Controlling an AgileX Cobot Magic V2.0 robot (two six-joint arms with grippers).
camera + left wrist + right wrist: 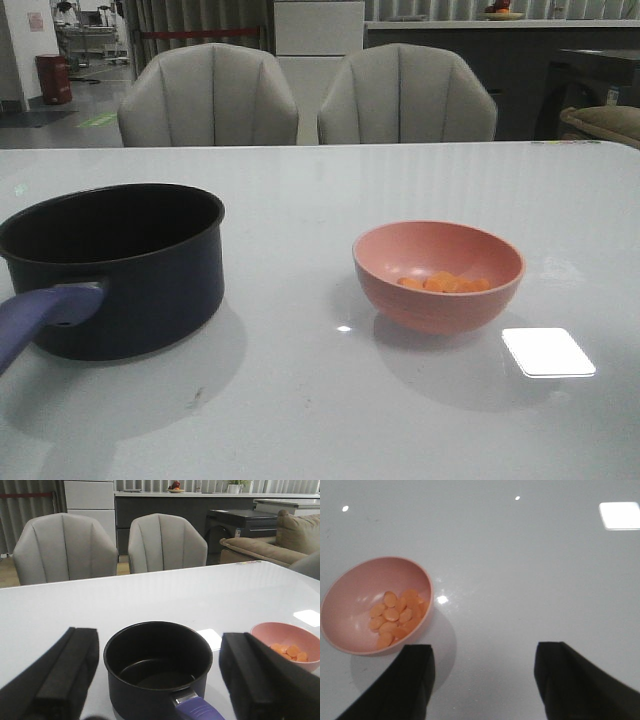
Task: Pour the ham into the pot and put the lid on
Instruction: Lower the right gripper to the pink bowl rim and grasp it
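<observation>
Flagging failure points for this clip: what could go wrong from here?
The ham lies loose in a shallow pink bowl, so a tilted grasp could spill pieces before the pot. The pot's handle juts toward the robot and could get bumped. No lid shows in any view, so covering may stall.

One pot [120, 265], one pink bowl [438, 275] holding roughly a dozen ham pieces [395, 616], two chairs [208, 97].
</observation>
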